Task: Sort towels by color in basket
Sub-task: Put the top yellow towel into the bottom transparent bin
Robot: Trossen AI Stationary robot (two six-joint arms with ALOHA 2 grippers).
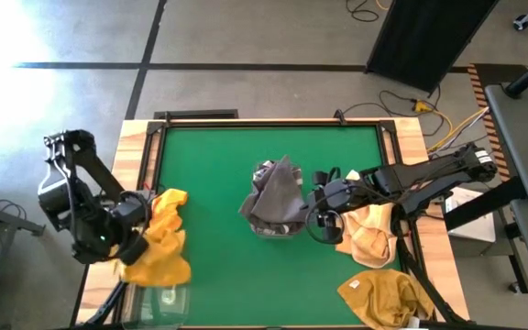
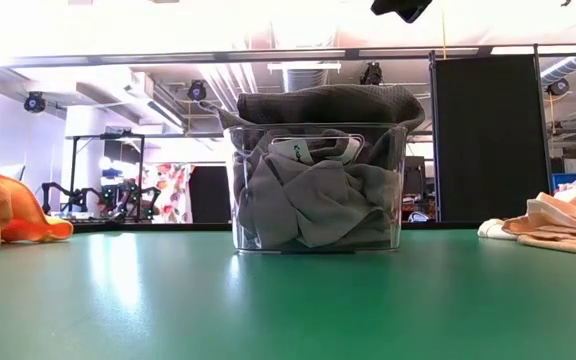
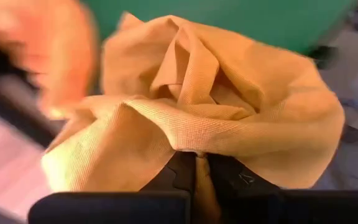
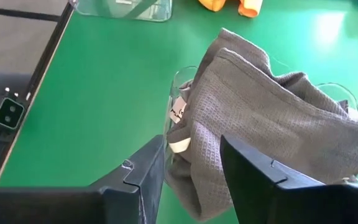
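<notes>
High view: the left gripper (image 1: 140,240) sits at lower left, arm folded back on itself, over a mustard towel (image 1: 160,243) at the table's left edge. The right arm reaches in from the right, its gripper (image 1: 317,209) beside the clear basket (image 1: 276,228) at frame centre, which is heaped with grey towels (image 1: 275,192). More yellow towels (image 1: 374,234) lie lower right.

Low view: basket centred, grey cloth overflowing the rim.

Left wrist view: fingers clamped on a fold of mustard towel.

Right wrist view: fingers (image 4: 146,172) parted, grey cloth below them; grip not established.
</notes>
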